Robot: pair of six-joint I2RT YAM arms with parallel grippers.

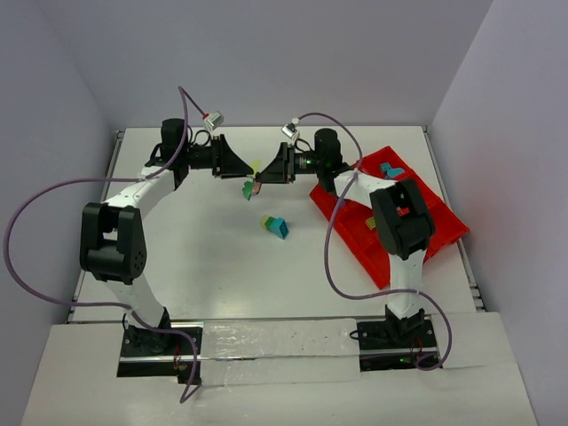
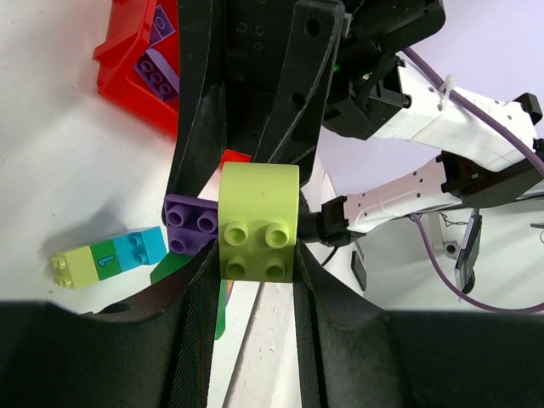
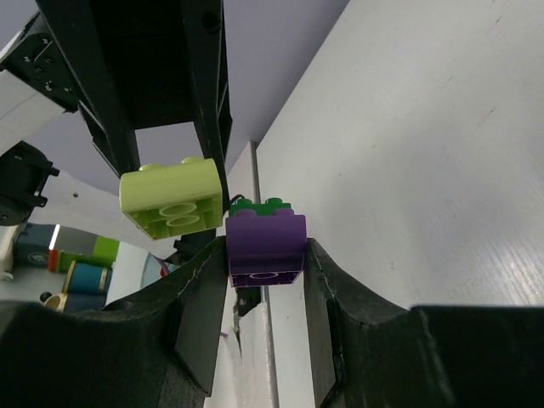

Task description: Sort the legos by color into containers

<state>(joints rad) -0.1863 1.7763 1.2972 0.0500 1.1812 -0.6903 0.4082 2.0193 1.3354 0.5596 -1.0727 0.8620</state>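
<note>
My left gripper (image 1: 248,168) (image 2: 255,259) is shut on a pale yellow-green brick (image 2: 259,223), held above the table at the back middle. My right gripper (image 1: 261,181) (image 3: 265,259) faces it, shut on a purple brick (image 3: 265,245) with a green brick (image 3: 259,206) snapped to its far side. The two held pieces hang close together but apart; the yellow-green brick also shows in the right wrist view (image 3: 172,206), and the purple one in the left wrist view (image 2: 190,224). A short stack of pale yellow, green and cyan bricks (image 1: 274,226) (image 2: 107,257) lies on the table.
The red tray (image 1: 444,226) lies tilted at the right, under the right arm; it holds a teal brick (image 1: 390,169) and purple bricks (image 2: 155,66). Walls close in the table at the back and both sides.
</note>
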